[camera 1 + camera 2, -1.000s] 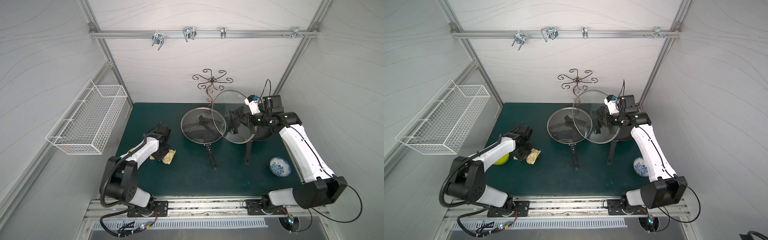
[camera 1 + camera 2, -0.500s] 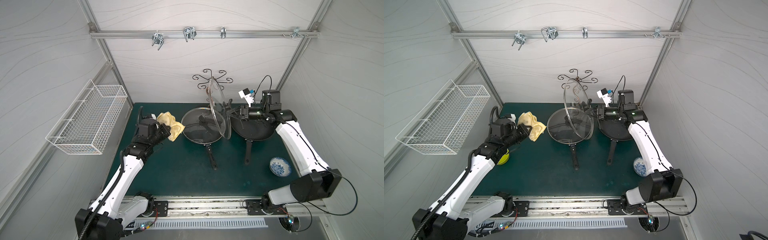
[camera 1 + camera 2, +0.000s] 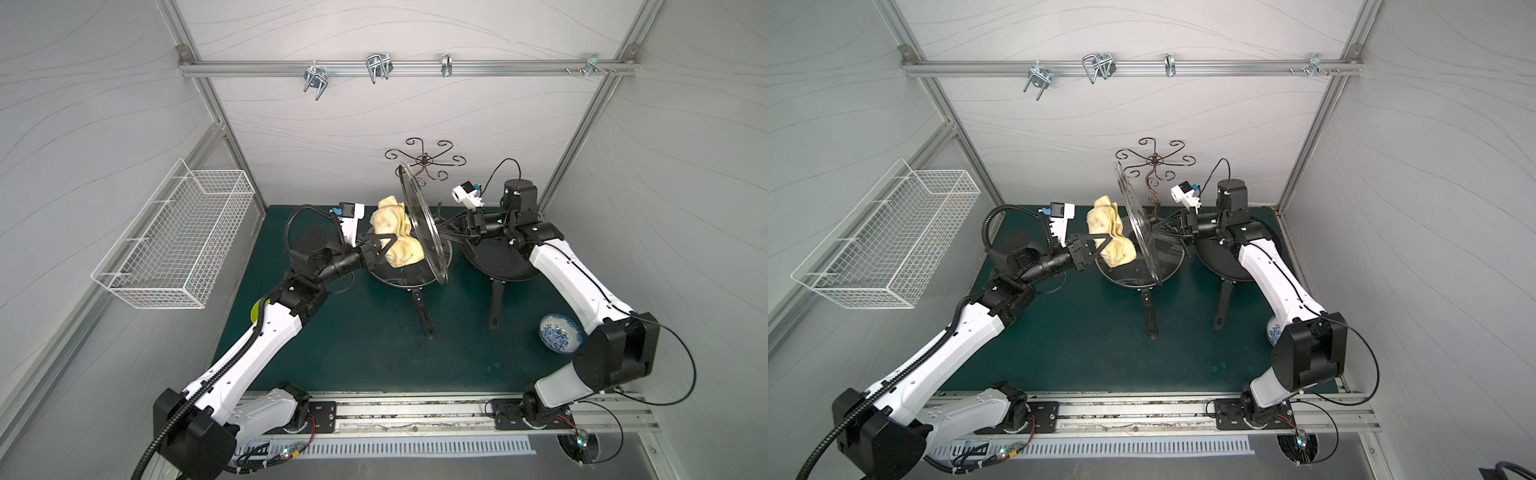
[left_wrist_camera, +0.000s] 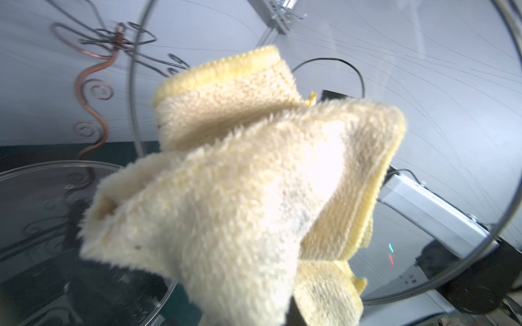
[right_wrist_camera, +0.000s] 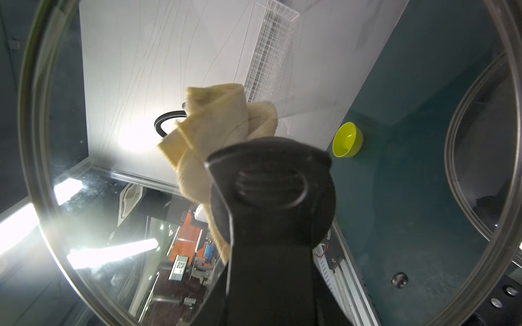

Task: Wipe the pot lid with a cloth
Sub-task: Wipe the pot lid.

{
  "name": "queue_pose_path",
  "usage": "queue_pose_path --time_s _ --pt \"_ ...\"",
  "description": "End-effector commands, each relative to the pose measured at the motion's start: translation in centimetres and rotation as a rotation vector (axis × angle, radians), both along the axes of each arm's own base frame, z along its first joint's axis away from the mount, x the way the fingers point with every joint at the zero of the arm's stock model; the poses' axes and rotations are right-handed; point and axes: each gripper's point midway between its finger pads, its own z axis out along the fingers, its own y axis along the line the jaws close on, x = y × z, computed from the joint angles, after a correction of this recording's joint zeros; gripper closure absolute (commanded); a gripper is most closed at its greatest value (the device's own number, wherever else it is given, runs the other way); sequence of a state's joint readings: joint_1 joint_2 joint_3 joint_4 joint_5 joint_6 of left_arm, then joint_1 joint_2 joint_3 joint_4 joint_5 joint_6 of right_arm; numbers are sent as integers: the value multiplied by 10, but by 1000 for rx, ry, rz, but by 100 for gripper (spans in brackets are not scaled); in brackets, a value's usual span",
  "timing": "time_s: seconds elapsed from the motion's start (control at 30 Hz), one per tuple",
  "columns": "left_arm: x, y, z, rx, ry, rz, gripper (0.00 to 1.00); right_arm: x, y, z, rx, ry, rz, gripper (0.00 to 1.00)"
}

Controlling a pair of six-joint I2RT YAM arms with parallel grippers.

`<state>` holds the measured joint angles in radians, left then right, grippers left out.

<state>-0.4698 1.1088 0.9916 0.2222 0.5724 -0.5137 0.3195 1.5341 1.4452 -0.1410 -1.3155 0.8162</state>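
The pot lid is a clear glass disc with a metal rim. It stands on edge in the air above a covered pan, seen in both top views. My right gripper is shut on the lid's black handle from the right. The cloth, pale yellow and fuzzy with grey smudges, hangs bunched from my left gripper, which is shut on it. The cloth sits against or just short of the lid's underside; contact is unclear. It fills the left wrist view and hides the fingers there.
A frying pan with a second glass lid lies under the held lid. An open black pan sits to its right. Also here: a blue-patterned bowl, a lime-green bowl, a scrolled metal stand and a wire basket.
My left gripper lifted the cloth off the table and carried it right to the lid. My right gripper turned the lid from face-up to edge-on.
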Motion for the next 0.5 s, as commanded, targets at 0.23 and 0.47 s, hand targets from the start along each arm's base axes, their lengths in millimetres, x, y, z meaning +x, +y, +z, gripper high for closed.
queue_pose_path --time_s 0.23,0.47 --pt "-27 -40 58 93 -378 -132 100 -16 7 34 81 -146 124 100" --pt "-10 -38 70 104 -440 -29 100 -19 7 30 80 -142 134 100"
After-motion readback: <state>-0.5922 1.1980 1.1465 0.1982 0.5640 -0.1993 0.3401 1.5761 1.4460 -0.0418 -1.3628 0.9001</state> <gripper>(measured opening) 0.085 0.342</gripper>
